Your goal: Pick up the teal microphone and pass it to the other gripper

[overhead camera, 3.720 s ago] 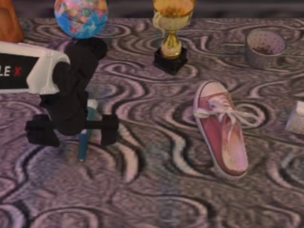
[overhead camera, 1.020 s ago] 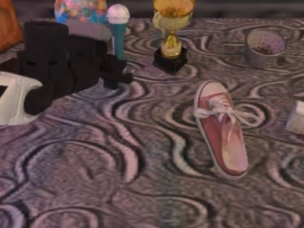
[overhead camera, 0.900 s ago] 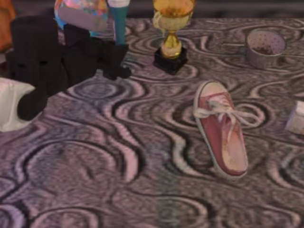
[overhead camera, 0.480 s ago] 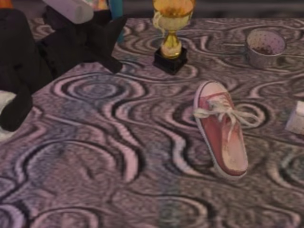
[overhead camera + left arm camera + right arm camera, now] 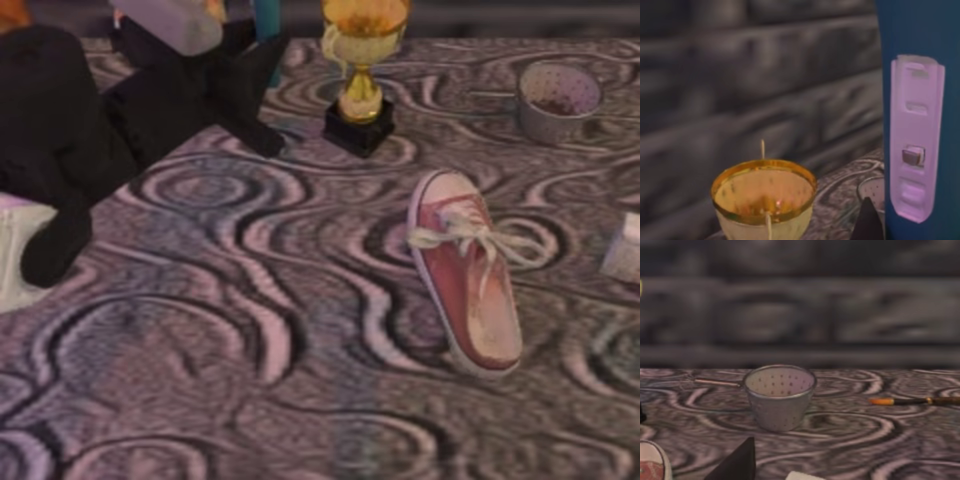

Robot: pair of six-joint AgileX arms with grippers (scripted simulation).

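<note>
- Left gripper (image 5: 255, 75) was up at the table's far left edge, fingers pinching the teal microphone (image 5: 267, 20); handle filled the right side of the left wrist view, white switch (image 5: 915, 137) facing camera.
- Right gripper was not visible in the top view; cannot tell its fingers.
- Gold trophy (image 5: 362, 70) stood just beside: carry toward centre clear of it, grip firm, leave handle exposed for the handover.
</note>
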